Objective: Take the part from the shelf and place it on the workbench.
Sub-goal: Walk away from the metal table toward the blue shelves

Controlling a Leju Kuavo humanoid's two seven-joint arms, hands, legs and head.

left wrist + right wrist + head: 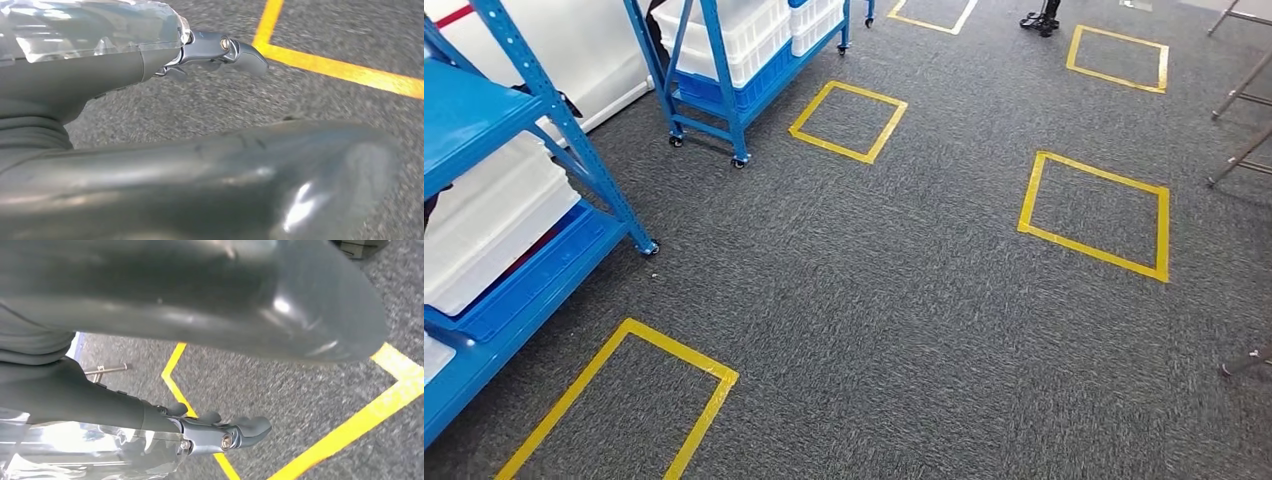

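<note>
A blue shelf [574,140] stands at the left of the head view, with white crates [484,220] on its lower levels; I cannot make out a separate part on it. My left hand [125,75] hangs over grey carpet, its fingers [220,50] stretched out and apart from the thick thumb [225,180], holding nothing. My right hand [125,410] hangs the same way, fingers [235,432] extended, thumb [225,300] apart, with nothing in it. Clear plastic film covers the back of each hand.
A second blue wheeled shelf [724,100] with white crates [734,35] stands further back. Yellow tape squares [1094,215] mark the grey carpet. Metal stand legs [1239,100] come in at the right edge, and a dark object [1042,18] sits at the top.
</note>
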